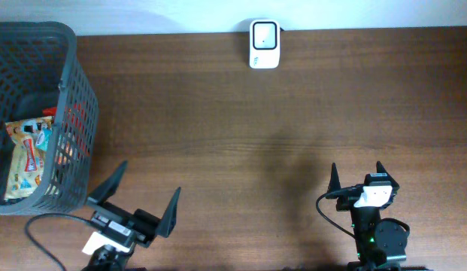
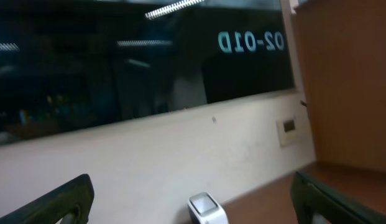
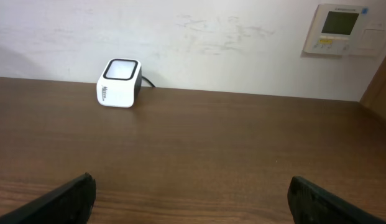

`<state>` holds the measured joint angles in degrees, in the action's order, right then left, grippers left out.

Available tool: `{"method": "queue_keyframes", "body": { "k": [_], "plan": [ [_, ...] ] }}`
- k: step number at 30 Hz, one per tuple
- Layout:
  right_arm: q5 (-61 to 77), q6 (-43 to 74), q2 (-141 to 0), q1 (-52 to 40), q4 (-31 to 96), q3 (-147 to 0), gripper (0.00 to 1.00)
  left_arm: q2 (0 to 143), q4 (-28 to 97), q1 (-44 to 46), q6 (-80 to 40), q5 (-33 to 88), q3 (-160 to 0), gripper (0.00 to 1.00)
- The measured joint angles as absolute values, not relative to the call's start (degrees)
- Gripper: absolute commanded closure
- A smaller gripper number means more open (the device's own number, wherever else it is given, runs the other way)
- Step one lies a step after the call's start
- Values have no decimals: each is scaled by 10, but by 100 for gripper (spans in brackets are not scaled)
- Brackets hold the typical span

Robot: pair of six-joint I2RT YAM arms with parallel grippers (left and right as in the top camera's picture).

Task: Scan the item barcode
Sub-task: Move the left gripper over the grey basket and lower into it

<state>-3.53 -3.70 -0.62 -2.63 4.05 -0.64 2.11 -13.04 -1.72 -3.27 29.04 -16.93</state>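
A white barcode scanner (image 1: 264,44) stands at the table's far edge against the wall; it also shows small in the left wrist view as the scanner (image 2: 207,208) and at the left of the right wrist view as the scanner (image 3: 119,83). The item, a colourful snack packet (image 1: 28,159), lies inside the dark grey basket (image 1: 75,75) at the left. My left gripper (image 1: 143,197) is open near the front edge, just right of the basket, holding nothing. My right gripper (image 1: 359,175) is open at the front right, also holding nothing.
The basket also holds something red (image 1: 49,111) behind the packet. A wall thermostat panel (image 3: 342,28) hangs above the table's far right. Brown wooden tabletop (image 1: 233,135) lies between the grippers and the scanner.
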Motion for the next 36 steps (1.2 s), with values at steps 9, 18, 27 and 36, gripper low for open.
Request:
{"method": "queue_keyframes", "body": {
  "k": [9, 18, 27, 36],
  "plan": [
    [-34, -37, -6, -26, 41, -6, 2, 222, 168, -17, 3, 248, -435, 1],
    [-34, -37, -6, -26, 41, -6, 2, 394, 277, -18, 13, 324, -591, 1],
    [-34, -37, -6, -26, 41, -6, 2, 446, 381, -18, 22, 307, -685, 1],
    [-34, -37, -6, -26, 41, -6, 2, 566, 569, -18, 24, 162, -822, 1]
  ]
}}
